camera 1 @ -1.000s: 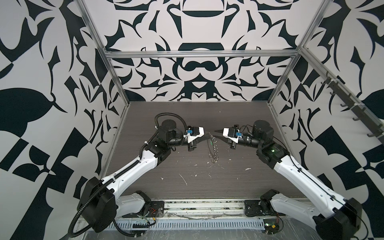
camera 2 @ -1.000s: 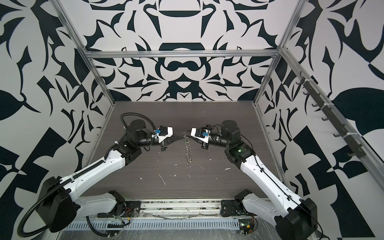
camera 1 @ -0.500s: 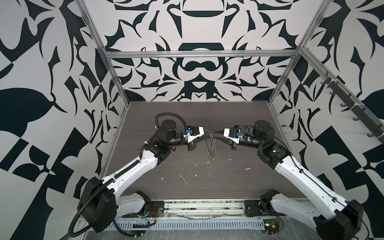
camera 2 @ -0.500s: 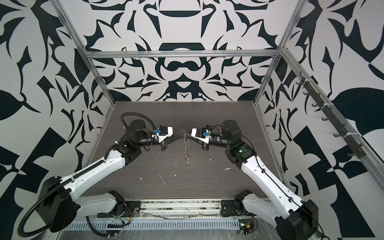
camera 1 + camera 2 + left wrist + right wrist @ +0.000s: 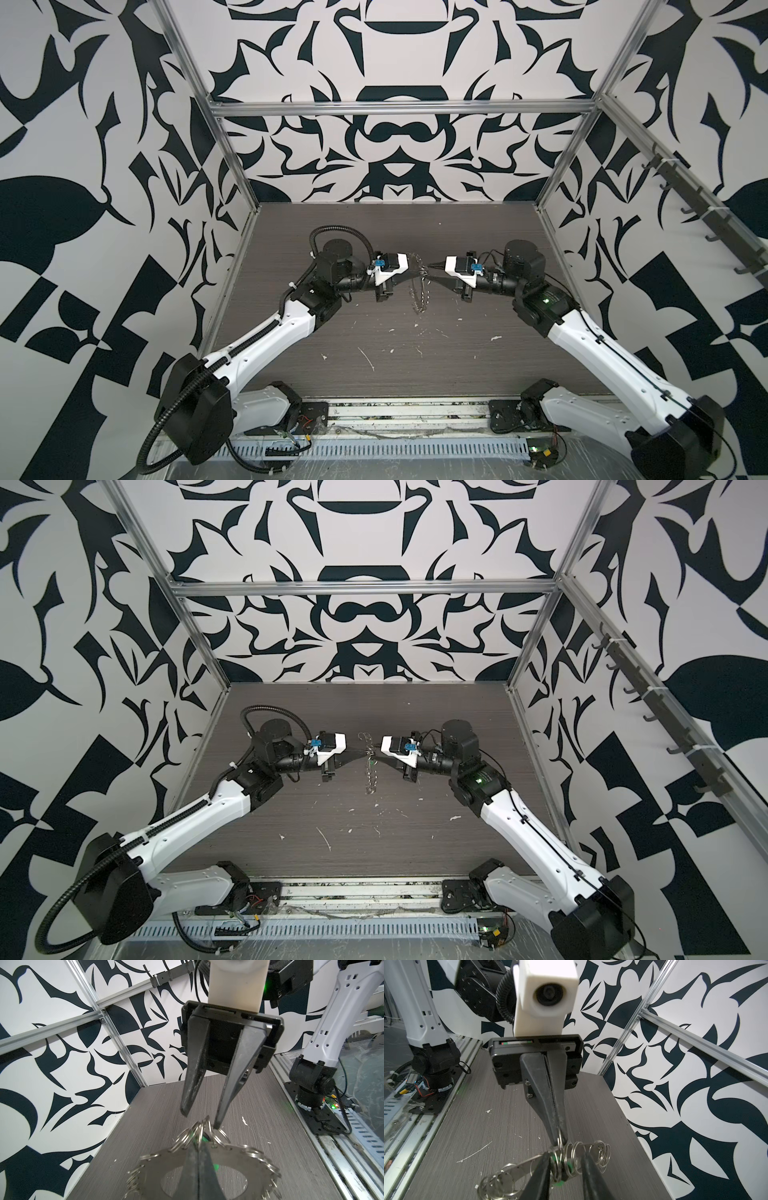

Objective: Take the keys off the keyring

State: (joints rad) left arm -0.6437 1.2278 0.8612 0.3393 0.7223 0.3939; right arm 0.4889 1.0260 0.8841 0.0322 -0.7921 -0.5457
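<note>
**Grey wood-grain table, patterned walls: keyring held in the air, key not yet off**

Black-and-white patterned walls closed in a grey wood-grain table dotted with pale flecks. Both arms met nose to nose above its middle.

- Left gripper: fingers clenched flat together, pinching the keyring at its rim, among the wire loops.
- In both top views the keyring hung edge-on below the two tips, clear of the table.
- Right gripper: jaws parted and reaching in at the bunched loops. No clamp on anything could be made out.
- The keys: a small green piece tucked among the loops at the rim, between the right gripper's fingers and just beyond the left tips. It was on the ring, mostly hidden by wire.

Likely trouble:
- The loops crowded the green piece closely. Closing there could catch wire instead of key, or both at once.
- The left hold was a thin pinch at the edge. A sideways pull from the right could swivel the disc in that pinch or drag it free, dropping the whole ring onto the table.
- If the key's loop did not open, a pull would only tow the ring along.
- The two sets of tips were nearly touching, so a small misjudgement could knock them together.
</note>
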